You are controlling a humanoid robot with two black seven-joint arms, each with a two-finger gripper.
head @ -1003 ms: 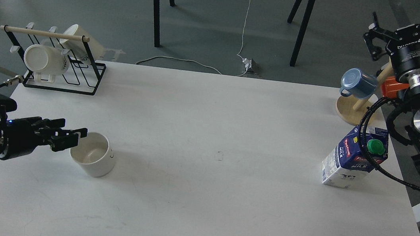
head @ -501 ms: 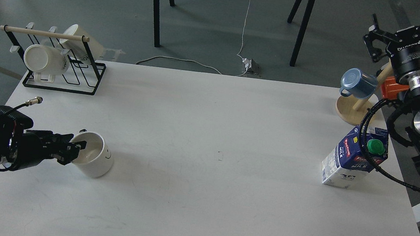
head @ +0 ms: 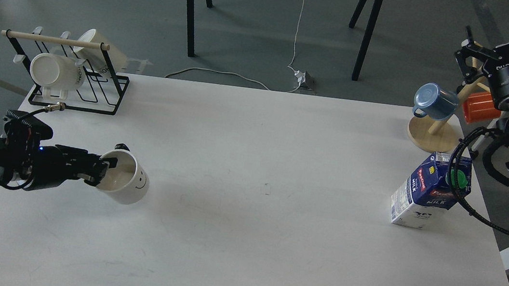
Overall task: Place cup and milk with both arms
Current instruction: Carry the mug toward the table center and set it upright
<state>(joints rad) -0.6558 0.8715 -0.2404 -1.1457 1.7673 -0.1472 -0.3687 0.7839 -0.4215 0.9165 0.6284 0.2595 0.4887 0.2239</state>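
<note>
A white cup with a smiley face is at the left of the white table. It is tilted, with its mouth toward my left arm. My left gripper is shut on the cup's rim, one finger inside and one outside. A blue and white milk carton with a green cap stands near the table's right edge, and a black cable crosses in front of it. My right gripper is open and empty, high at the far right, above and behind the carton.
A black wire dish rack with two white mugs stands at the back left. A wooden mug tree at the back right holds a blue cup and an orange cup, close to my right arm.
My left gripper has closed on the white cup's rim, tipped it and shifted it slightly right. My right gripper has drifted to the right, away from the mug tree.
</note>
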